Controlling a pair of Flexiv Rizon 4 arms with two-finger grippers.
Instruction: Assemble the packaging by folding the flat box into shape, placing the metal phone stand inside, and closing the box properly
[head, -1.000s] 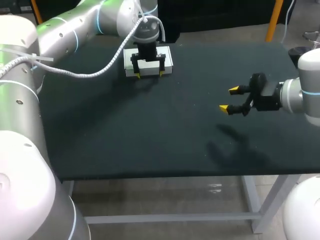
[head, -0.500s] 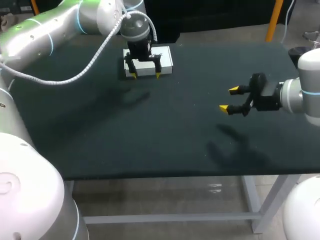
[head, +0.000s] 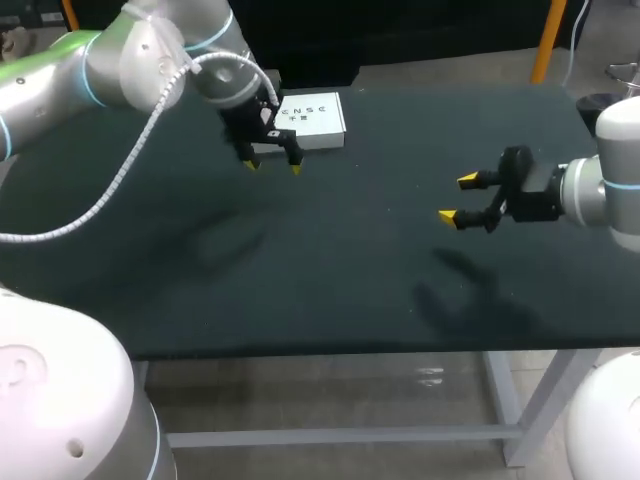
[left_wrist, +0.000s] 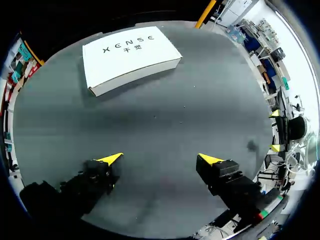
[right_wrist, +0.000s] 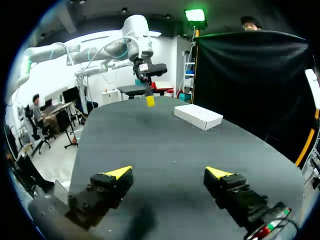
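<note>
White cardboard box (head: 312, 120) lies upper centre, just beyond the left gripper (head: 273, 167), its fingers apart. Right gripper (head: 458, 198), likewise spread, hangs mid-right.

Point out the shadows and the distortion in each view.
Head view: the right gripper casts a soft shadow on the table near it. Left wrist view: the fisheye bows the table's edge, and the box is sharp. Right wrist view: same bowing.

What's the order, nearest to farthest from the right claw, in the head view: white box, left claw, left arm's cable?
1. The white box, at the far edge, left of the middle.
2. The left claw, just off the box's left front corner.
3. The cable, far left.
</note>
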